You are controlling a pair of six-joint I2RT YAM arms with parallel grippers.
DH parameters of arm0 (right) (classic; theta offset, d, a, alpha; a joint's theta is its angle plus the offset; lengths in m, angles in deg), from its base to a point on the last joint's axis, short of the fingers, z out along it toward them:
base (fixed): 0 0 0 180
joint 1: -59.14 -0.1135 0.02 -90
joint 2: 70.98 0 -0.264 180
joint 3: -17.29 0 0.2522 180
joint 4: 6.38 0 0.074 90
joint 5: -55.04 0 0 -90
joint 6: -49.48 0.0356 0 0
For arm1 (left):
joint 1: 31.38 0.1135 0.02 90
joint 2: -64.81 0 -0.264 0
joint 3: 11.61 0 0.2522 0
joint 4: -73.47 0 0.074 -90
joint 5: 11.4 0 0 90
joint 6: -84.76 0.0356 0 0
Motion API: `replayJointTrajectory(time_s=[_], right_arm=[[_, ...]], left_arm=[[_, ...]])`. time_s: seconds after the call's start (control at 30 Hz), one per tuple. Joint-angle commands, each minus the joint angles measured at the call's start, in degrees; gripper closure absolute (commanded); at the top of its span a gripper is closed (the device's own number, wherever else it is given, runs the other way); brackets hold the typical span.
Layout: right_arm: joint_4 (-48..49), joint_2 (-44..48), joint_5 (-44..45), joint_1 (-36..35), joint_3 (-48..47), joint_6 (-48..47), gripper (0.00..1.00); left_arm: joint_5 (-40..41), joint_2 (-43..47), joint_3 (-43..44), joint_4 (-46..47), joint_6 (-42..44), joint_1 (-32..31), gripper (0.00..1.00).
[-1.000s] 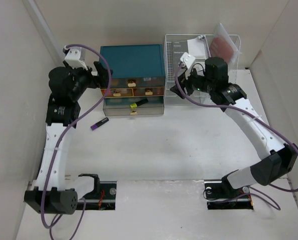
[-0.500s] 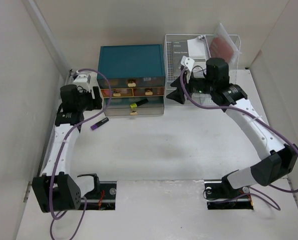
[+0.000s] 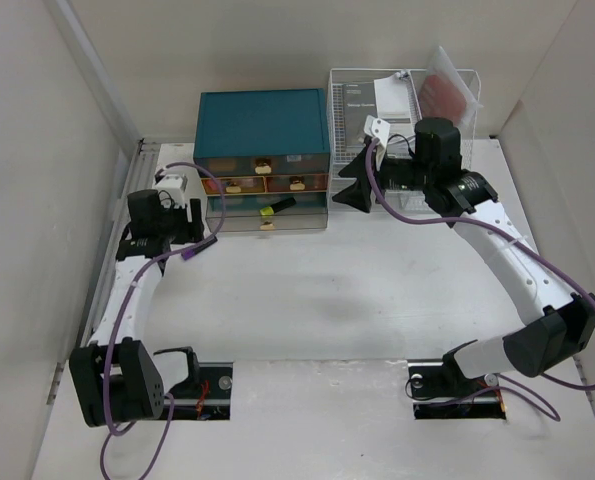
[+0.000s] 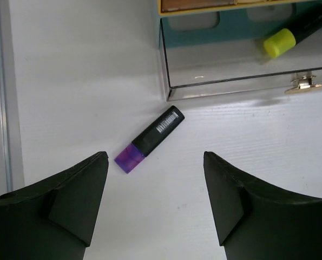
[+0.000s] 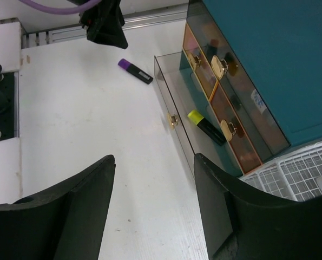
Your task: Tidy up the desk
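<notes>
Two cut-out slots mark the near edge of the desk, the white tabletop that fills your overhead view; out on the left, your left gripper hangs over it with its fingers spread wide and nothing between them; just past its tips a purple-capped black highlighter lies slantwise on the desk, beside the corner of a clear drawer pulled out of the teal drawer chest; a yellow-capped highlighter lies inside that drawer; farther right, your right gripper hovers spread wide and empty near the chest's front right corner; the white wire rack stands at the back, just beside the chest.
</notes>
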Motion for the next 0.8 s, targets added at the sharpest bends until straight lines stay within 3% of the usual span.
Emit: replayJointTrajectory(time_s=[0.0, 0.33, 0.77], right_arm=[[2.52, 1.54, -3.13, 0.21, 0.60, -1.13, 0.35], [2.00, 0.49, -4.28, 0.74, 0.60, -1.66, 0.35], [1.47, -0.04, -5.86, 1.27, 0.60, -2.70, 0.33]], left_arm=[[-1.42, -1.02, -0.25, 1.57, 2.53, 0.35, 0.31], [-2.83, -8.05, -2.18, 4.73, 7.11, 0.35, 0.33], [1.74, -18.96, 3.80, 2.87, 9.48, 0.35, 0.38]])
